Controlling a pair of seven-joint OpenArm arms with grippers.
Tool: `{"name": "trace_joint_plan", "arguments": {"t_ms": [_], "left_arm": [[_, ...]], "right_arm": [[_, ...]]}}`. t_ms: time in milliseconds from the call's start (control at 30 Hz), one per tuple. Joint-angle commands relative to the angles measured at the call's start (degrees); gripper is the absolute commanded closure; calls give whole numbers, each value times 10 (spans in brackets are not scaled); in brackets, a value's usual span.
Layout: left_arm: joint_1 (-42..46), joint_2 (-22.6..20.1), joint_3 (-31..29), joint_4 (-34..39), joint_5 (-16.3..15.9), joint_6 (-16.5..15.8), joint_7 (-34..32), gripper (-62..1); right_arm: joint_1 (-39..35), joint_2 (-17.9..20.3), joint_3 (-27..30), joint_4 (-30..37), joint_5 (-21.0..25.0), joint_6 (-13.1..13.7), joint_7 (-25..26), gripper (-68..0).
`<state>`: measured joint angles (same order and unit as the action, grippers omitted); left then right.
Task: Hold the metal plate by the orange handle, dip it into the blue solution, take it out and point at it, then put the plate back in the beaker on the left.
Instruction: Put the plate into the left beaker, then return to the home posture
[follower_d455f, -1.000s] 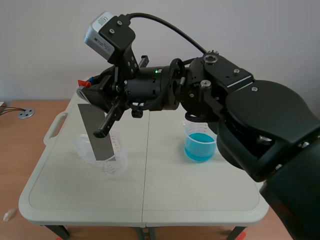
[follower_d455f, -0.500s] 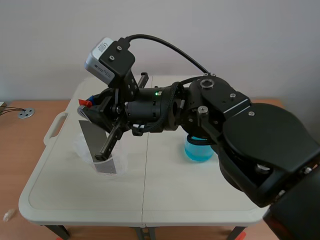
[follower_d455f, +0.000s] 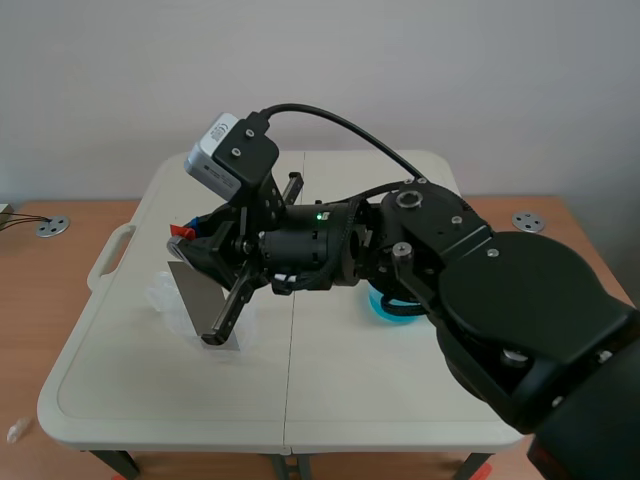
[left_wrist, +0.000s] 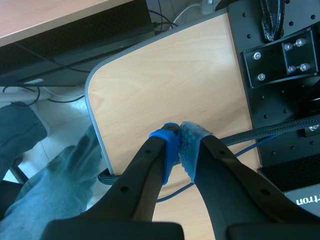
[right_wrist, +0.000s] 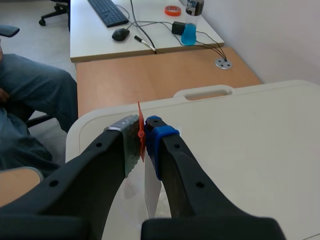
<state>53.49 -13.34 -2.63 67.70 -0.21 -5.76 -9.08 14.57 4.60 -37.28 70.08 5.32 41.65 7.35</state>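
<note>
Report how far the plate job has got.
Likely done: the dip, since the metal plate is away from the blue solution. In hand: the right pincer, shut on the orange handle, has the plate's lower end in the clear beaker on the left. Left: release the handle and pull back. The left pincer is shut on nothing; whether pointing happened cannot be told.

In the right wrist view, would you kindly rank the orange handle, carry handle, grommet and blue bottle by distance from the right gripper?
1. orange handle: between the jaws.
2. carry handle: ahead, table edge.
3. grommet: beyond, on the wooden desk.
4. blue bottle: farthest, white desk.
</note>
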Motion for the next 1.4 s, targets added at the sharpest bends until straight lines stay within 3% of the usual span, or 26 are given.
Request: {"name": "trace_joint_plan", "arguments": {"t_ms": [0, 167, 367, 433, 500, 600, 633, 733, 867, 1067, 1200, 1367], "left_arm": [[9, 3, 0, 8, -2, 1, -5, -26], [9, 3, 0, 8, -2, 1, -5, -26], [8, 3, 0, 8, -2, 1, -5, -29], [7, 3, 0, 8, -1, 1, -5, -64], [7, 3, 0, 8, 7, 1, -6, -203], [7, 3, 0, 8, 64, 2, -11, -568], [8, 3, 0, 8, 71, 3, -19, -623], [8, 3, 0, 8, 71, 3, -20, -623], [8, 3, 0, 8, 71, 3, -19, -623], [8, 3, 0, 8, 71, 2, -19, -623], [8, 3, -2, 18, 81, 3, -23, -623], [16, 3, -37, 54, 29, 41, -24, -623]], "right_arm": [[11, -3, -1, 4, 0, -8, 6, -13], [15, -3, 0, 3, -2, -18, 8, -28], [27, -3, 2, 3, -6, -22, 6, -222], [29, -3, 2, 3, -6, -35, 5, -308], [31, -3, 3, 3, -6, -55, 5, -421], [34, -3, 3, 3, -6, -89, 5, -514], [34, -3, 3, 3, -6, -100, 5, -548], [34, -3, 7, 3, -6, -132, 5, -665], [34, -3, 18, 4, -6, -168, 5, -663], [33, 5, 36, 7, -3, -168, -16, -663], [33, 38, 36, 28, 52, -168, -21, -663], [22, 101, 37, 71, 131, -168, -32, -663]]}}
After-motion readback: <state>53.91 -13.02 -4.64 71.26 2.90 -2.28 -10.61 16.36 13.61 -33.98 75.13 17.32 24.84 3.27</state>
